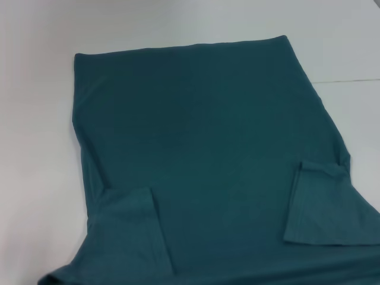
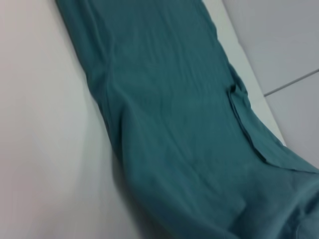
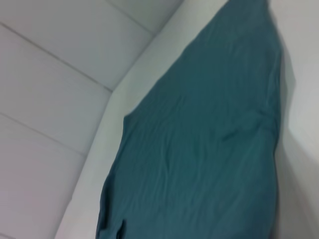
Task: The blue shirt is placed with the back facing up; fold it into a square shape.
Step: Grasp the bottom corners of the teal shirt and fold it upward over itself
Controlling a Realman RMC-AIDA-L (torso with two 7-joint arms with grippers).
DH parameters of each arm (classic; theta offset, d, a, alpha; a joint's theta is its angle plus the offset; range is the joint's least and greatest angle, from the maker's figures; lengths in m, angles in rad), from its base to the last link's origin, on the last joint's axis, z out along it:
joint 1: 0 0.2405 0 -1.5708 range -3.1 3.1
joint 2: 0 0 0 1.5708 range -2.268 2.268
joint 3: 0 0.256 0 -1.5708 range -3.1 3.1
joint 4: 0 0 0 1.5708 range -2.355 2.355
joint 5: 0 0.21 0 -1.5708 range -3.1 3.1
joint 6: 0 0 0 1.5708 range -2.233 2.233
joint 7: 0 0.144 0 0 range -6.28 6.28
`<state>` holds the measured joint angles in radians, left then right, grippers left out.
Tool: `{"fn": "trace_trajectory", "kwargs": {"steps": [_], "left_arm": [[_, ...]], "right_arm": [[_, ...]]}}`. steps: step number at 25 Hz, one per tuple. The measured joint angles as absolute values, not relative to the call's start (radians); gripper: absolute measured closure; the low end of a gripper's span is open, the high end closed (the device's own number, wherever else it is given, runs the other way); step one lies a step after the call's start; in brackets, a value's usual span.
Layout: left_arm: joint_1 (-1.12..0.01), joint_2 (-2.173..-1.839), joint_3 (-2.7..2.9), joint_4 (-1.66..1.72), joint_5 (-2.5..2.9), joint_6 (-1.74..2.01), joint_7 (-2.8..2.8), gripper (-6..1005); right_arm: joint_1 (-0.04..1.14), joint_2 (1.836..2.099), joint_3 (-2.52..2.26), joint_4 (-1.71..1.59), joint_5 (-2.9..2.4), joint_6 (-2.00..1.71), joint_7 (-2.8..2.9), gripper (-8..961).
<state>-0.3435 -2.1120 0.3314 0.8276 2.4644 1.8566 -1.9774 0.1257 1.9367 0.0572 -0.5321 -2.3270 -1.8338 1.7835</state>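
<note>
Two sleeves are already turned in over the back of the blue shirt (image 1: 208, 154), so you are looking at a long panel lying flat on the white desk (image 1: 35, 148). Its hem runs along the far edge and its shoulder end lies nearest you, running out of the head view at the bottom. The left sleeve (image 1: 133, 228) and the right sleeve (image 1: 323, 208) both lie folded inward on top of the body, and the plain back faces up.

Both the left gripper and the right gripper are clenched. Both wrist cameras look down along the cloth from above, and the grippers are low, most likely pinching it.

Expect the shirt to behave as light, limp fabric: it will sag, drag and wrinkle instead of holding a shape, and a single pinch will pull one layer away from the others. The folded sleeves look loose and could slide out if the cloth is tugged sideways.

Your next fold is probably end to end, to shorten the panel toward a square. Keep hold of the two corners of the near short edge, one gripper per corner. Lift evenly so the sleeves stay tucked.
</note>
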Motion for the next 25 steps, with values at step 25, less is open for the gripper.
{"fn": "trace_trajectory", "kwargs": {"steps": [25], "left_arm": [[-0.707,-2.043,0.338,0.563,2.141,1.246,-1.961,982]], "right_arm": [[0.538,1.921,0.078,-0.493,-2.276,-1.391,1.764,877]]}}
